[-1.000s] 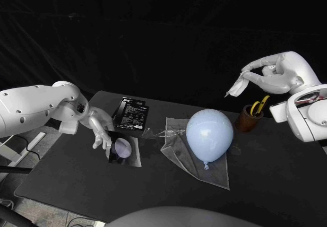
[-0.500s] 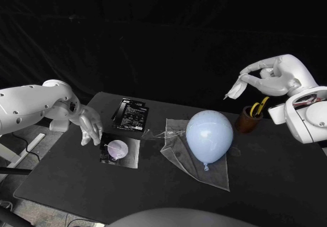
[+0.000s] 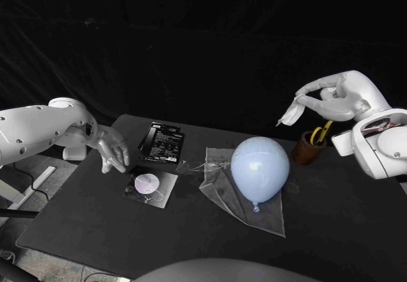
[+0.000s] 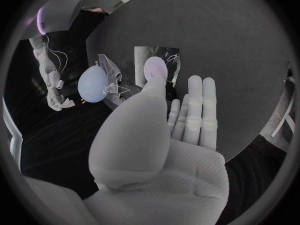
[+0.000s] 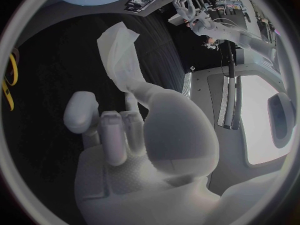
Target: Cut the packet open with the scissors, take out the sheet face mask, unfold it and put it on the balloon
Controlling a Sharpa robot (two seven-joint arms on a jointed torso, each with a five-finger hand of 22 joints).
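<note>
The left hand (image 3: pixel 113 154) has moved, empty and spread, off the packet (image 3: pixel 151 186) near the bench's (image 3: pixel 84 235) left edge, while the right hand (image 3: pixel 335 101) pinches the folded mask (image 3: pixel 291 111), which probably needs both hands to unfold.

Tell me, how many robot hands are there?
2. The left hand hovers open over the black table; the right hand, raised high, pinches the folded white mask.

The scissors (image 3: pixel 320 131) have their blades hidden in the cup (image 3: pixel 307 151). Print on the black box (image 3: pixel 163 145) is too small to read. The balloon (image 3: pixel 259 167) hides part of the film (image 3: pixel 222 189) beneath; the right robot hand (image 3: pixel 335 100) covers the top of the mask (image 3: pixel 291 113).
</note>
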